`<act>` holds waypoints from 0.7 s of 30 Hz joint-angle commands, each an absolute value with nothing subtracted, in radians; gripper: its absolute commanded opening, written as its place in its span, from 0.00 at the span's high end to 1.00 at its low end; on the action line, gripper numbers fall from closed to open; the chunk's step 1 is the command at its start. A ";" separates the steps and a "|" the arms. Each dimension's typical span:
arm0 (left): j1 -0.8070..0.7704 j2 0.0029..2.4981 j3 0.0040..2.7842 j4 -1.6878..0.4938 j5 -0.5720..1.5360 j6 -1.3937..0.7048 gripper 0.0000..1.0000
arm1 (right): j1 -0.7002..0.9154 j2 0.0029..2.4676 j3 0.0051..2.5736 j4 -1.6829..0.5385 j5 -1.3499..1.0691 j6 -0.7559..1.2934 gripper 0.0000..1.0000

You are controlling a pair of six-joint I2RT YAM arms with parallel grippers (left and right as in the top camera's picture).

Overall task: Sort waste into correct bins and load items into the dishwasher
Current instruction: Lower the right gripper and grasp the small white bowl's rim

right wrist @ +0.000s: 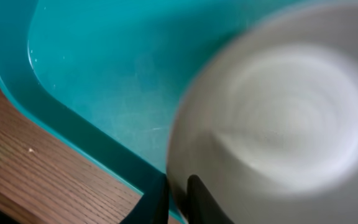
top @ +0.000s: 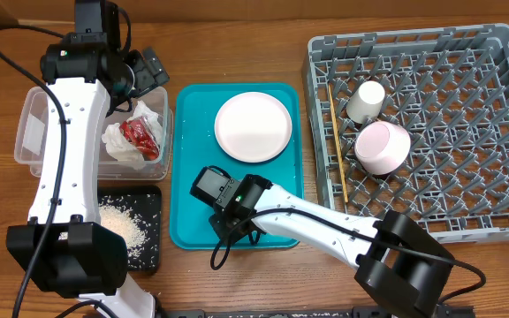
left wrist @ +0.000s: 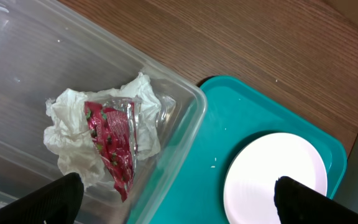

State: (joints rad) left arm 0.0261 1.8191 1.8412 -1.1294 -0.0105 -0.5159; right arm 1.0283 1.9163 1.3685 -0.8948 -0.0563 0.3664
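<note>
Plate (top: pixel 253 126) – round, glossy, pale | left tool (left wrist: pixel 182 202) released | right tool (right wrist: pixel 176 200) – cannot tell

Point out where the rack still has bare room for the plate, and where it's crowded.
Bare pegs fill the dish rack right of the cup and bowl, out to its right wall. The left strip is crowded: chopsticks, cup and bowl sit close together there.

The left claw (left wrist: pixel 178 190) gapes wide, while the right claw (right wrist: pixel 178 190) is pinched nearly closed.
</note>
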 commanded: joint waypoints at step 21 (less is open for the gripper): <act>0.020 1.805 1.856 -1.126 -0.007 -0.505 0.00 | 1.032 1.925 1.361 -0.902 -0.062 0.420 0.85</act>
